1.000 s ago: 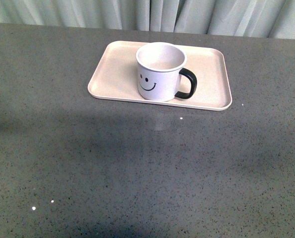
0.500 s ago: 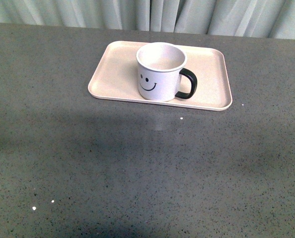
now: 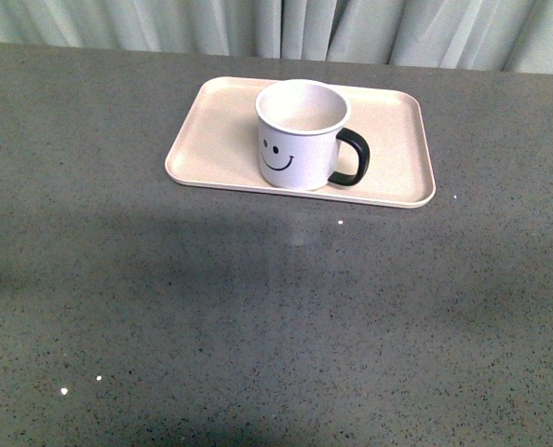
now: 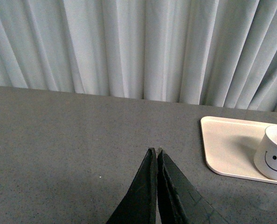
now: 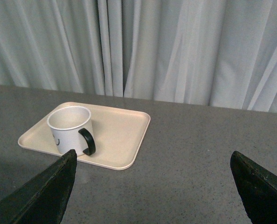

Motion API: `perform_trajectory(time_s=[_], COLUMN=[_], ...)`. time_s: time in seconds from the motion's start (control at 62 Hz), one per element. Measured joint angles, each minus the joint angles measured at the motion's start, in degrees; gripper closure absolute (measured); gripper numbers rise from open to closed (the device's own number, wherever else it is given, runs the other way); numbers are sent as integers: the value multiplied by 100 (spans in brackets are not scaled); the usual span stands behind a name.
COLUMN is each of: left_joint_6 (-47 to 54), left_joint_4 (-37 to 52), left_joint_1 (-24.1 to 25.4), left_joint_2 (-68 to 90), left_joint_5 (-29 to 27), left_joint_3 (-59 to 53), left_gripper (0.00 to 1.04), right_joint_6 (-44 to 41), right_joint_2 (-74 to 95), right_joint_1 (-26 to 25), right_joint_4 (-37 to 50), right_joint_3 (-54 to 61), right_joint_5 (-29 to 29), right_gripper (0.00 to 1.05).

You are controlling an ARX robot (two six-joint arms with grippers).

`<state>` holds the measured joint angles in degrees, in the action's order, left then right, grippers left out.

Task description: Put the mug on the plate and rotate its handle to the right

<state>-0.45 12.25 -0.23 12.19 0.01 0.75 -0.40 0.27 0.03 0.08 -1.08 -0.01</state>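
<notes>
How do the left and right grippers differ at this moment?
The left gripper is shut, fingers touching; the right gripper is wide open. The left gripper's camera shows the smiley on the mug, the right gripper's shows the handle. Both hold nothing, clear of the plate.

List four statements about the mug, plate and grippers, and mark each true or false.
1. The mug stands upright on the plate. True.
2. The handle points to the robot's left. False: it points right.
3. The left gripper is shut. True.
4. The right gripper grips the mug. False: it is open, clear of the mug.
</notes>
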Motion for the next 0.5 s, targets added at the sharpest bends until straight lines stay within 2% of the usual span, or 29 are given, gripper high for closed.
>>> perform_trajectory(time_s=[0.161, 0.274, 0.5], left_joint_6=[0, 0, 0], left_joint_4=[-223, -1169, -1226], left_joint_1=[0, 0, 4], left_joint_2=[-216, -1032, -1121], left_joint_5=[0, 0, 0], left_joint_3=[0, 2, 2], left_gripper=[103, 103, 103], right_joint_6=[-2, -2, 0], right_joint_2=[0, 0, 0], right_joint_1=[0, 0, 0], right_joint_4=[0, 0, 0], right_joint_3=[0, 0, 0], right_joint_5=[0, 2, 0], right_gripper=[9, 9, 9])
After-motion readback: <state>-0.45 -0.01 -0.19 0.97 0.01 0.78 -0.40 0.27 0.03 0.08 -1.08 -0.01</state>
